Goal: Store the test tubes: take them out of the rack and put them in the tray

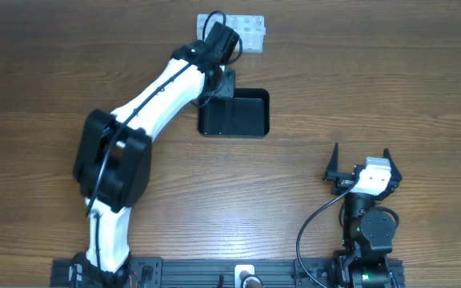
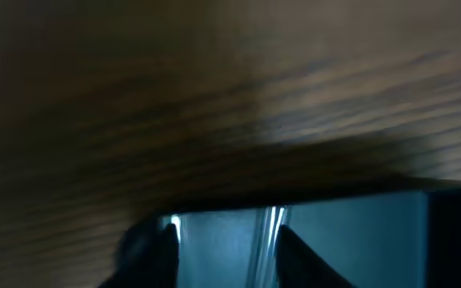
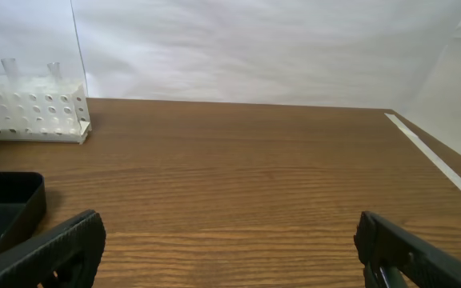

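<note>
The white perforated rack [image 1: 249, 32] stands at the far middle of the table; two clear tubes [image 3: 8, 66] stick up from the rack [image 3: 26, 116]. Just in front of it lies the black tray [image 1: 250, 124]. My left gripper [image 1: 219, 85] hangs low over the tray's far left corner. In its wrist view the left gripper [image 2: 226, 256] is open just above the tray [image 2: 350, 232], and a clear test tube [image 2: 267, 240] lies between the dark fingers [image 2: 154, 256], close to one of them. My right gripper [image 1: 360, 164] rests open and empty near the front right.
Bare wooden table lies between the tray [image 3: 6, 204] and my right gripper [image 3: 230, 272]. A white backdrop rises behind the table's far edge, and a pale strip [image 3: 434, 160] runs along the table's right side.
</note>
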Controlling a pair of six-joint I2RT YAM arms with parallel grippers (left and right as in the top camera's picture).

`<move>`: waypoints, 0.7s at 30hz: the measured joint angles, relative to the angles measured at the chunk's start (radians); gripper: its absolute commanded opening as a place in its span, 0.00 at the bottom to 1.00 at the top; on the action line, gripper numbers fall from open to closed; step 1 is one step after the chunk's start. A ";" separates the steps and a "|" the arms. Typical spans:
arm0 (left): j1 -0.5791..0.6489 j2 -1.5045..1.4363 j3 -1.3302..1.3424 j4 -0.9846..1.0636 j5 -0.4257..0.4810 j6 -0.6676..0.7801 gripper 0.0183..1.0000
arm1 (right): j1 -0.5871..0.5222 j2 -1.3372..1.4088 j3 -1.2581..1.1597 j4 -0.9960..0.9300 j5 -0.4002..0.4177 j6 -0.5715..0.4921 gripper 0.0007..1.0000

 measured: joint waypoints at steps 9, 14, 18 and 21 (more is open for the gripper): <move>-0.076 -0.460 0.005 0.251 -0.264 0.140 0.94 | 0.000 0.000 0.000 0.000 0.000 0.000 0.99; 0.021 -0.607 0.013 0.291 -0.299 0.226 1.00 | 0.000 0.000 0.000 0.000 0.000 0.000 0.99; 0.163 -0.655 -0.032 0.338 -0.229 0.253 1.00 | 0.000 0.000 0.000 0.000 0.000 0.000 0.99; 0.250 -0.716 -0.163 0.434 -0.161 0.267 1.00 | 0.000 0.000 0.000 0.000 0.000 0.000 0.99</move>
